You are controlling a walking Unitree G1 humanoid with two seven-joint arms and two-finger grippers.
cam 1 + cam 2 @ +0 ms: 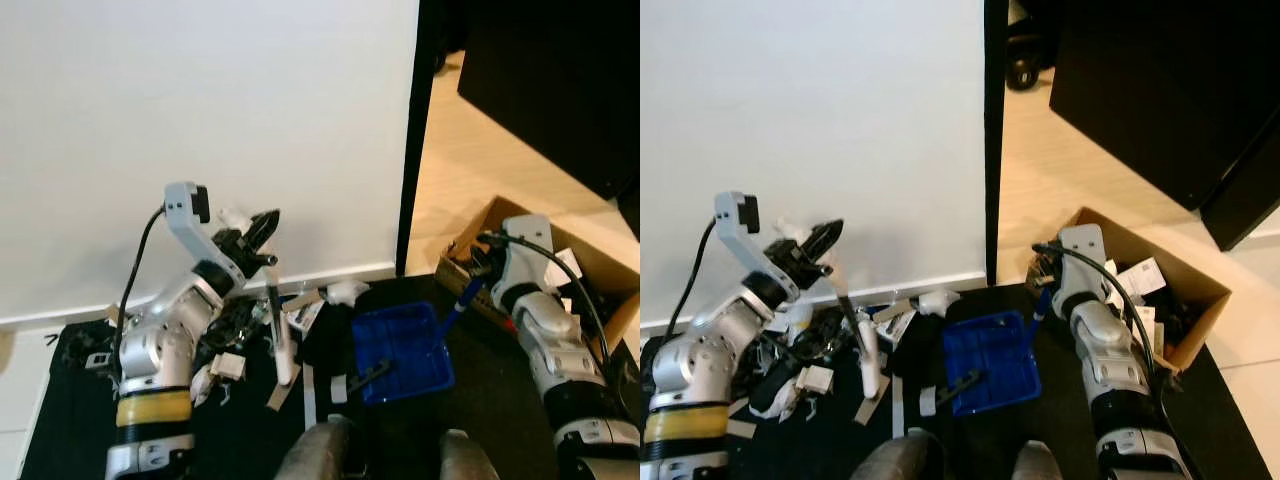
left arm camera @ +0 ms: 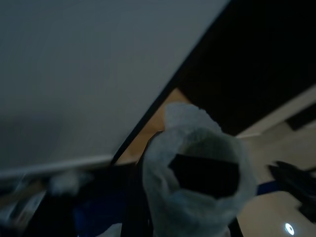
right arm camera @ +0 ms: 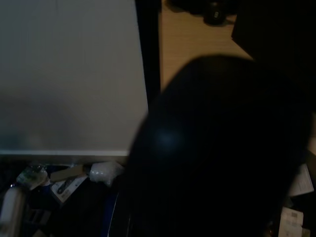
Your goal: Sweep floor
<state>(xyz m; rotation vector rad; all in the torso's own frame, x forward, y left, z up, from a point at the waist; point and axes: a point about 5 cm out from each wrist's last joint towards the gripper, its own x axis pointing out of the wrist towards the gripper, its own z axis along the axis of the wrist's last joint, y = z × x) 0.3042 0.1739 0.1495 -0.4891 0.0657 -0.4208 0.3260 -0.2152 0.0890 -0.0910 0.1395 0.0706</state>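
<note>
A: On the dark floor mat, where did the blue dustpan (image 1: 400,350) lie?
B: Between both arms; its handle ran up into the clenched right gripper (image 1: 478,268). The left gripper (image 1: 262,232) grasped the brush (image 1: 279,340), bristles left of the pan.

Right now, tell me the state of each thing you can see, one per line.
blue dustpan: flat on the dark mat, handle at the right gripper.
brush: head down among litter, handle at the left gripper.
cardboard box: open, holding papers.
litter: scattered, unswept.
</note>
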